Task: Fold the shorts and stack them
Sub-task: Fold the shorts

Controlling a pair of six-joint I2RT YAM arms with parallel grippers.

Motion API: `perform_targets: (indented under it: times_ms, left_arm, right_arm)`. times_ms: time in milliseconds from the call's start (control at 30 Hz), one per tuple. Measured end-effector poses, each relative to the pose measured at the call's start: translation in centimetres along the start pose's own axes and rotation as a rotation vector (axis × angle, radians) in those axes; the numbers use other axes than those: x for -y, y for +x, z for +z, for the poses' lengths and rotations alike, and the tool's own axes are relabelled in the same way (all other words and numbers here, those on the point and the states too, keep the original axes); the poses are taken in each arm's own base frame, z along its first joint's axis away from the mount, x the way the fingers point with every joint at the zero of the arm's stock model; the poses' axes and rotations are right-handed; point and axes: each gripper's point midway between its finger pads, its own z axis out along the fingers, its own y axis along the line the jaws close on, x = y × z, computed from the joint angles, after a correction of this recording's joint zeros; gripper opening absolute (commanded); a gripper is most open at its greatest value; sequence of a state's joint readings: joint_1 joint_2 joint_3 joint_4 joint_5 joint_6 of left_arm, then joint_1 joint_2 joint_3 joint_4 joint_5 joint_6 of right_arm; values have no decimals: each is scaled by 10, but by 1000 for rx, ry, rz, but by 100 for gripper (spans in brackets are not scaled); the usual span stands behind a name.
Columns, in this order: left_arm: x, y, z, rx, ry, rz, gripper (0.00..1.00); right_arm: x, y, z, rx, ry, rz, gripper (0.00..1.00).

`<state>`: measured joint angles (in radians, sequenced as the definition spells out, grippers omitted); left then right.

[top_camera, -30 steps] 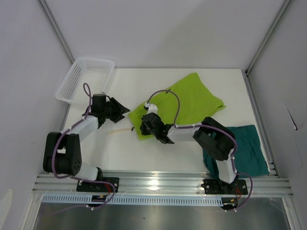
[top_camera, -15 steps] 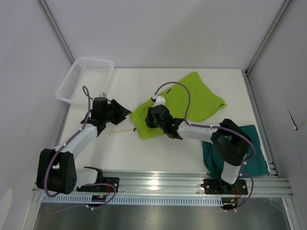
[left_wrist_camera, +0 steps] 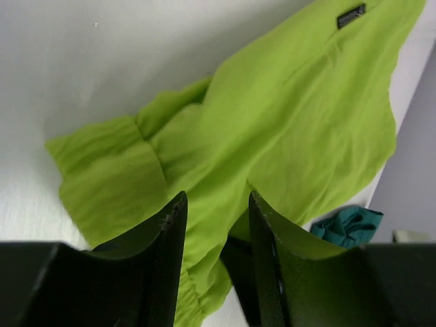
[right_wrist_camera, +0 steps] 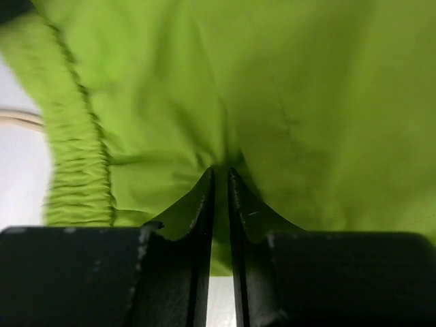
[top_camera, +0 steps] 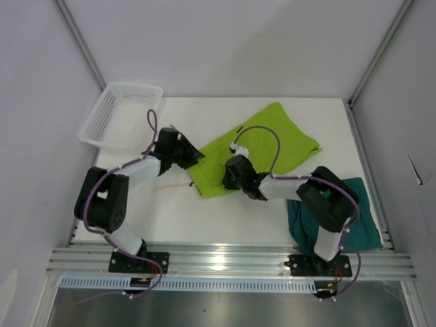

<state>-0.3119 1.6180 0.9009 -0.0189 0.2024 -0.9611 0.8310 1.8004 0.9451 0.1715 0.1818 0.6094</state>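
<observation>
Left claw (left_wrist_camera: 216, 203), just right of the basket (top_camera: 133, 87), stands parted over the edge of the lime shorts (top_camera: 272, 139), with cloth below its fingers but not yet nipped. Further right of the basket, the right claw (right_wrist_camera: 220, 174) is clenched empty on the same shorts, creases running to its tips. For a clean fold, both should bite the cloth fully, then lift level and together. Teal shorts (top_camera: 354, 211) lie farthest from the basket.
</observation>
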Motion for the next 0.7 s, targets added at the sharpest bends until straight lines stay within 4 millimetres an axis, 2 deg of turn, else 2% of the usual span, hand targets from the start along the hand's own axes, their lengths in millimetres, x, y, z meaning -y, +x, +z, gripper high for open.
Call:
perform_targets:
  times_ms: [67,167,400,467,533,567,633,700]
  left_arm:
    - [-3,0,10,-12,-20,-4,42]
    - [-13,0,18,-22,-68,-3,42]
    - [-30,-18,20,17,-163,19,39]
    - [-35,-29,18,29,-178,17,39]
    - [-40,-39,15,41,-189,11,39]
    - [-42,-45,13,49,-194,13,39]
    - [-44,-55,9,60,-209,18,39]
    - [-43,-63,3,75,-217,29,39]
  right_arm:
    - [2,18,6,-22,7,15,14]
    - [-14,25,7,-14,-26,19,13]
    - [-82,54,12,-34,-155,-34,16]
    - [-99,60,11,-47,-191,-58,23]
    - [-109,64,7,-61,-222,-88,37]
    - [-112,64,6,-63,-234,-100,40]
    - [-111,59,1,-67,-240,-121,50]
    - [-107,44,-9,-56,-245,-123,55]
